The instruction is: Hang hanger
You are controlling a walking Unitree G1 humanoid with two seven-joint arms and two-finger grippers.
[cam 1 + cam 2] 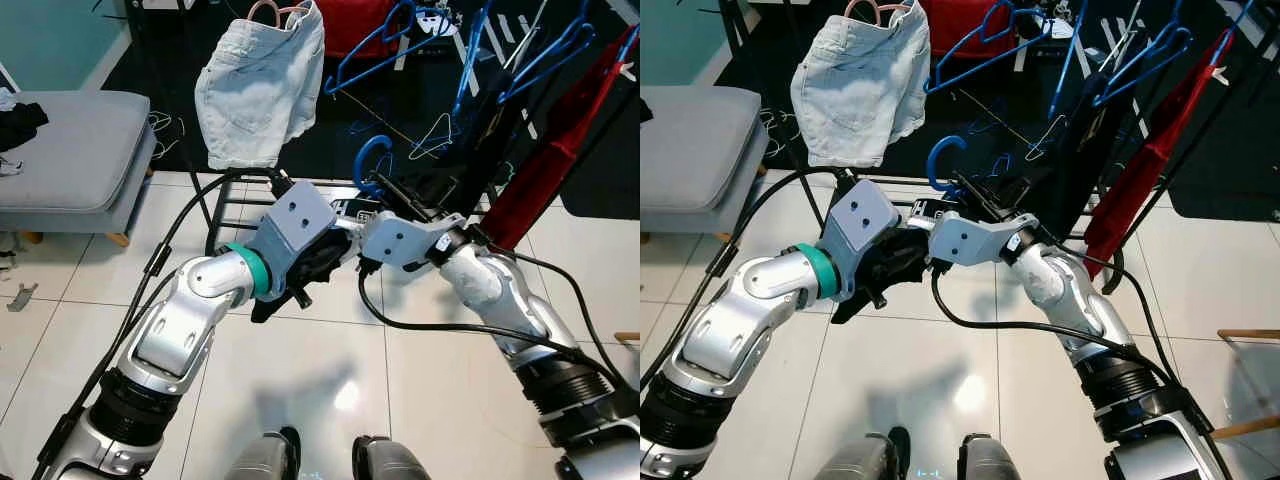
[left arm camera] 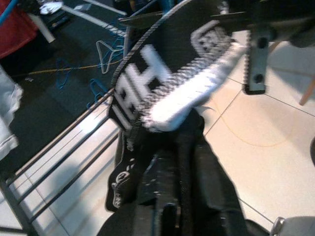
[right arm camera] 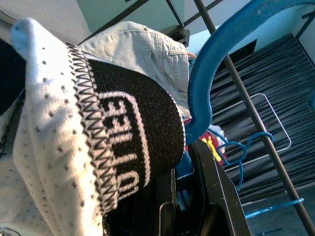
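Both arms meet low before the rack. The left gripper (image 1: 300,270) is buried in a black garment (image 2: 162,98), fingers hidden, can't tell. The right gripper (image 3: 197,196) clamps the blue hanger (image 3: 216,54). Beyond, denim shorts (image 1: 255,85) hang, top cut off.

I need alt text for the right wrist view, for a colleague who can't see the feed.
A black garment waistband with black zigzag stitching and white lettering sits close to the lens, beside the curved hook of a blue hanger. One black finger of the right pincer reaches up beneath the hook. Behind are pale denim shorts and dark rack bars.
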